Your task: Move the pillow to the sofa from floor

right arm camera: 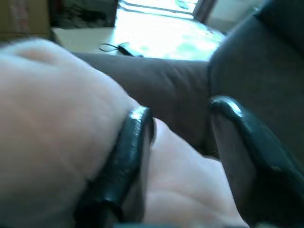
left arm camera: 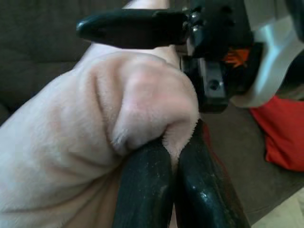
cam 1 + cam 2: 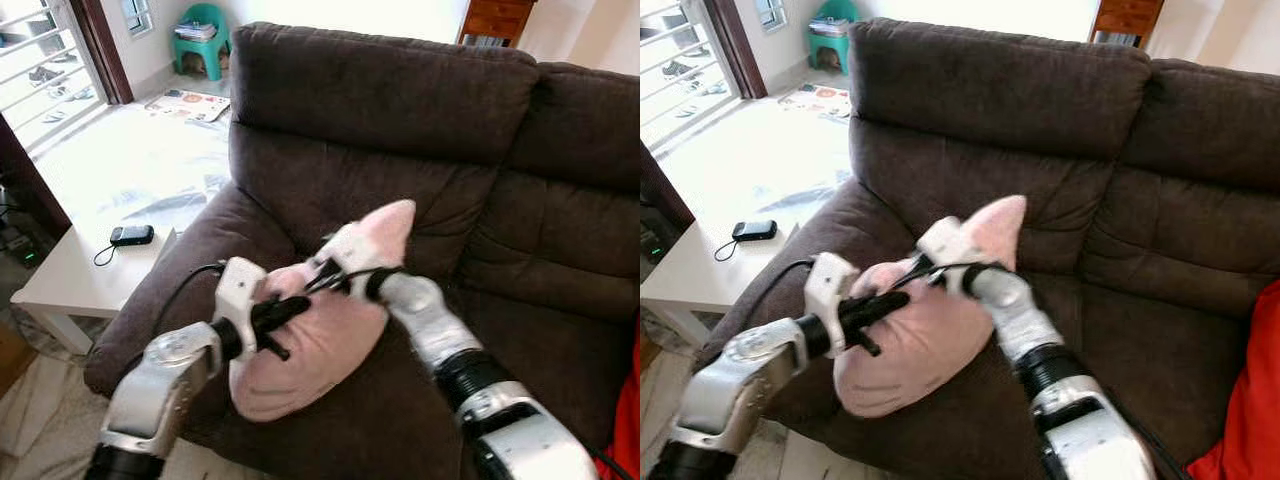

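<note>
A home living room is being shown: a dark brown sofa [image 3: 400, 130] is being flanked by a low white table [image 3: 70, 275], and a sunlit tiled floor [image 3: 130, 160] is being crossed toward a green stool [image 3: 203, 35].

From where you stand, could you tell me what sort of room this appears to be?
Most likely a home living room: a dark brown fabric sofa, a low white side table beside its arm, and a barred window lighting a pale floor. A pink pillow lies on the seat.
</note>
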Robot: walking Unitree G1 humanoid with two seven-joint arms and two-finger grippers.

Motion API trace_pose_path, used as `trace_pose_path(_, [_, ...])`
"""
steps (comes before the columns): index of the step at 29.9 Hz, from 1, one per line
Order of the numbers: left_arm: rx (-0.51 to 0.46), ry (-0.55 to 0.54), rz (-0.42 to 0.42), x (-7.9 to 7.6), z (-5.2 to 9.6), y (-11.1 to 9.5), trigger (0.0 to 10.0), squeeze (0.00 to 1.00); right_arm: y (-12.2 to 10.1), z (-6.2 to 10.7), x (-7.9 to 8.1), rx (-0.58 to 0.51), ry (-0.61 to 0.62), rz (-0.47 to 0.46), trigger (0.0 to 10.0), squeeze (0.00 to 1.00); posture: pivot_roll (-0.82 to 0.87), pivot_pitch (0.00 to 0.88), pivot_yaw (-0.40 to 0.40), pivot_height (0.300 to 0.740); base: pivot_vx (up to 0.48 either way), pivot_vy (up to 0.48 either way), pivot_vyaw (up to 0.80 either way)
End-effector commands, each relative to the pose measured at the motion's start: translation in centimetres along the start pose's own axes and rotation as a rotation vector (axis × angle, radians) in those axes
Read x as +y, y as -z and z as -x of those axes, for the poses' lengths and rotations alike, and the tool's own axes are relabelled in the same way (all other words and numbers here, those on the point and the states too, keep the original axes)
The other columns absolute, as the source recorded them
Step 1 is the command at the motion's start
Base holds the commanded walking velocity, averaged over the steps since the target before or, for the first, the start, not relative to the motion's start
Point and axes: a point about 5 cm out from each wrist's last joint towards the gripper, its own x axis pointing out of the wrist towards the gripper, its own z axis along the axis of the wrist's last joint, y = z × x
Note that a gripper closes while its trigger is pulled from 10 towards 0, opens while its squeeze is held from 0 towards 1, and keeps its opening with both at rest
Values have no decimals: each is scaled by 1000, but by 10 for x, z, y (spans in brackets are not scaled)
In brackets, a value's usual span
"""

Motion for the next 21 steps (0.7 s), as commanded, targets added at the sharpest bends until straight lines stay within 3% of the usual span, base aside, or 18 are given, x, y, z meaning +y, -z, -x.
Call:
trace_pose_path(1, [-57, 27, -43, -3, 0, -14, 10000, 0, 1, 4, -7, 20, -34, 37, 10000, 0, 31, 28, -47, 740, 0, 0, 0])
trace_pose_path(5, [-57, 24, -45, -2, -1, -14, 10000, 0, 4, 9, -17, 60, -62, 119, 10000, 0, 32, 28, -47, 740, 0, 0, 0])
trace_pose_path(9, [-58, 24, -42, -3, -1, -14, 10000, 0, -1, 11, -28, 49, -28, 128, 10000, 0, 27, 27, -48, 740, 0, 0, 0])
trace_pose_path(11, [-55, 17, -42, -2, -2, -13, 10000, 0, -4, 12, -37, 29, 66, 134, 10000, 0, 27, 27, -48, 740, 0, 0, 0])
trace_pose_path(13, [-49, 12, -45, -2, -3, -11, 10000, 0, -9, 17, -56, -4, 287, 68, 10000, 0, 27, 30, -48, 740, 0, 0, 0])
trace_pose_path(14, [-49, 12, -45, -2, -3, -11, 10000, 0, -9, 17, -56, -4, 287, 68, 10000, 0, 27, 30, -48, 740, 0, 0, 0])
trace_pose_path(15, [-48, 8, -42, -2, -2, -11, 10000, 0, -11, 21, -65, -18, 377, 51, 10000, 0, 27, 30, -48, 740, 0, 0, 0])
trace_pose_path(17, [-45, 5, -41, -1, -2, -10, 10000, 0, -11, 25, -71, -21, 441, 37, 10000, 0, 27, 30, -48, 740, 0, 0, 0])
trace_pose_path(18, [-37, -5, -41, 0, -1, -9, 10000, 0, -9, 32, -80, -31, 548, -5, 10000, 0, 27, 35, -44, 740, 0, 0, 0])
trace_pose_path(20, [-35, -9, -42, 0, -1, -8, 10000, 0, -8, 35, -84, -35, 588, -20, 10000, 0, 28, 36, -43, 740, 0, 0, 0])
trace_pose_path(21, [-31, -13, -42, 1, -1, -8, 10000, 0, 1, 44, -92, 4, 679, -62, 10000, 0, 27, 37, -42, 740, 0, 0, 0])
